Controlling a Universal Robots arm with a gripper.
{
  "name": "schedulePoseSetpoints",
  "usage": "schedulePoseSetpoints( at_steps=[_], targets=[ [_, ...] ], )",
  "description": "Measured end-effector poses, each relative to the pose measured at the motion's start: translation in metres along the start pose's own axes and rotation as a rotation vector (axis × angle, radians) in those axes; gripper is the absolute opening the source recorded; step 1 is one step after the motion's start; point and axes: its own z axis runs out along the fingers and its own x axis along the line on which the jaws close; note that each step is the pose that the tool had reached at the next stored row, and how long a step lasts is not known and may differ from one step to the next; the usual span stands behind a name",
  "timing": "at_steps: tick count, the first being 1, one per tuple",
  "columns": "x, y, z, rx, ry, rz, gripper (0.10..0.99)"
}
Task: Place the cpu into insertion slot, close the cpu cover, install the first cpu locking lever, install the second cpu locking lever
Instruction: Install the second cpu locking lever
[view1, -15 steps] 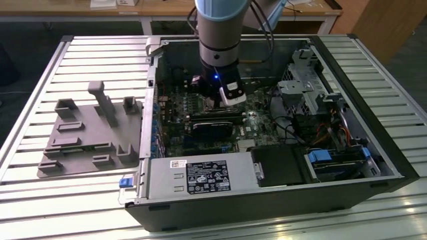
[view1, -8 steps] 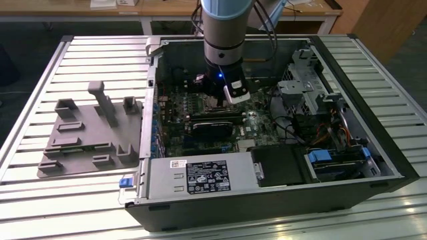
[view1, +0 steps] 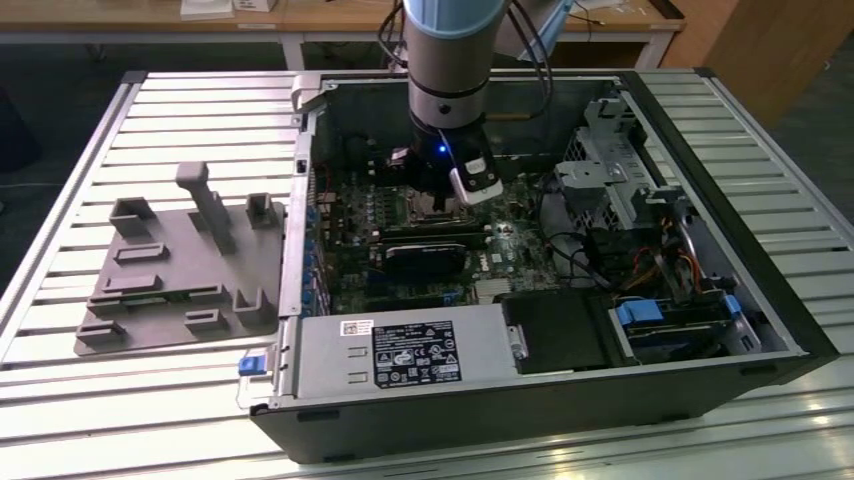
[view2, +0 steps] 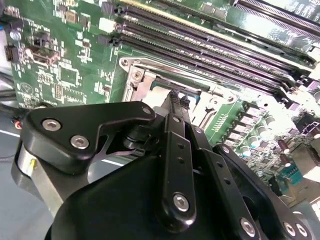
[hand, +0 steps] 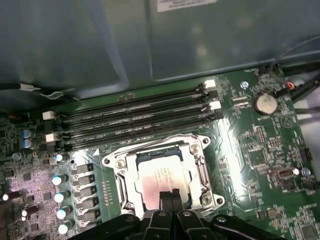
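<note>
CPU (hand: 162, 177) sits seated in the insertion slot (hand: 131, 167), its pale metal top showing through the square window of the cpu cover (hand: 200, 170), which lies flat over it as a silver frame. That is plain in the first wrist view, which looks across the socket toward the long black memory slots (hand: 135, 117) and the grey case wall beyond them. The claw (hand: 170, 196) comes in at the socket's near edge there, its two black fingertips (hand: 164, 197) pressed together side by side, gripping nothing, right at the edge of the chip; whether they actually touch it I cannot tell. The second wrist view shows what the other does not: the claw's own black linkage and bolts up close, the fingertips (view2: 175, 97) reaching to the silver frame (view2: 145, 80), and most of the chip hidden behind them. The exterior view gives the wider room: the arm (view1: 447, 90) reaching straight down into the open computer case (view1: 534, 390) lying on a slatted metal bench (view1: 160, 100), with the claw (view1: 434, 205) low over the green motherboard (view1: 350, 270), just far of the black graphics card (view1: 424, 258). To the exterior view's left, right beside the case, a grey moulded fixture (view1: 180, 270) rests on the bench.
</note>
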Motion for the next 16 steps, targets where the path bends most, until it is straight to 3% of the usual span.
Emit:
schedulePoseSetpoints(
  at_steps=[11,16],
  targets=[
    [0.0020,0.0087,0.0033,-0.003,0.0108,-0.084,0.102],
    [0.0021,0.0095,0.0019,-0.004,0.0134,-0.098,0.102]
  ],
)
